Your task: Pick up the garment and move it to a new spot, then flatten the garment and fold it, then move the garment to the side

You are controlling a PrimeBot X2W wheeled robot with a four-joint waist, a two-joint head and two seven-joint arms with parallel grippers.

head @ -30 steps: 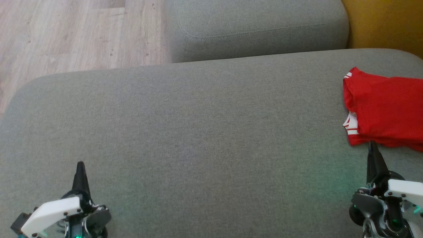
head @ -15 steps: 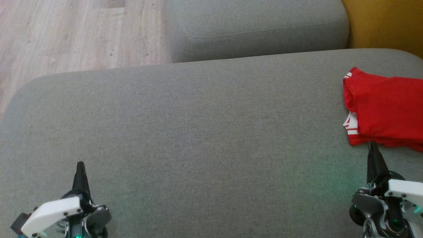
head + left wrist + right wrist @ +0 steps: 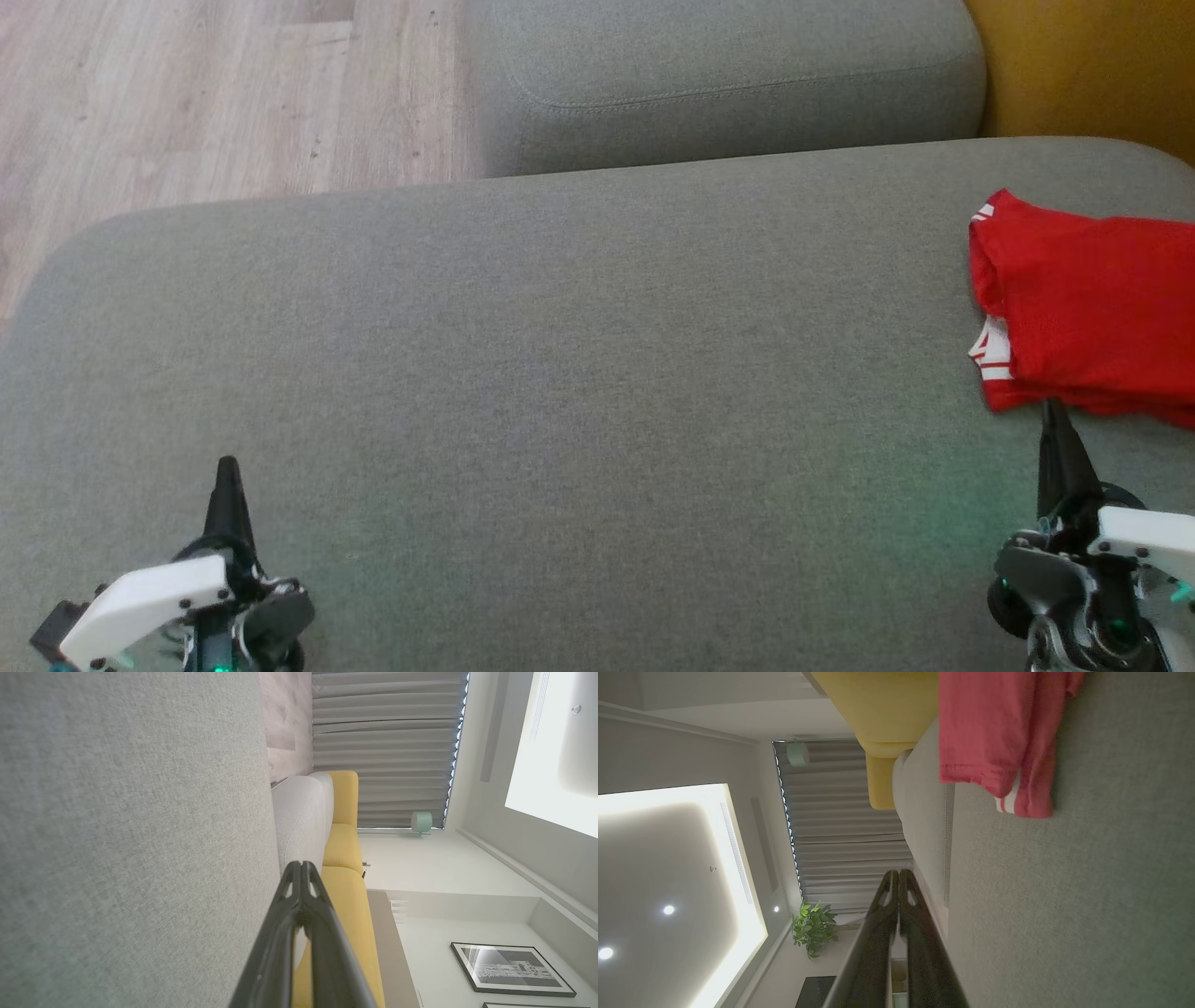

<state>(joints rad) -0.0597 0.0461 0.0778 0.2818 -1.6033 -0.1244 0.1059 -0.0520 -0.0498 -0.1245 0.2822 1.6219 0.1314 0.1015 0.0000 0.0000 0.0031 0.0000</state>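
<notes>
We judge the task to be at its last step, or just past it. The garment (image 3: 1092, 308) lies folded in a compact red stack at the far right of the cushion (image 3: 560, 373), with striped trim showing at its left side. It looks folded and set aside, and neither arm has hold of it.

The left gripper (image 3: 227, 464) is closed on nothing, low at the near left and well apart from the garment. The right gripper (image 3: 1052, 411) is also closed and empty. In the head view its tip points at the stack's near hem, while its own wrist view shows the cloth lying ahead of the fingers and apart from them.

If the fold counts as good, we think the next move calls for little: keep both arms clear of the cloth. Any push forward by the right arm would risk snagging the hem and spoiling the fold. If it needs a further nudge sideways, that arm is the one in reach.

For room, we have a wide bare stretch of cushion between the grippers. Its far left corner rounds off toward the floor (image 3: 187, 93), and its far edge meets a back cushion (image 3: 728, 84), with a yellow seat (image 3: 1083, 65) beyond on the right. The picture cuts off the garment's right side, so we cannot tell how near the cushion's right edge it lies.
</notes>
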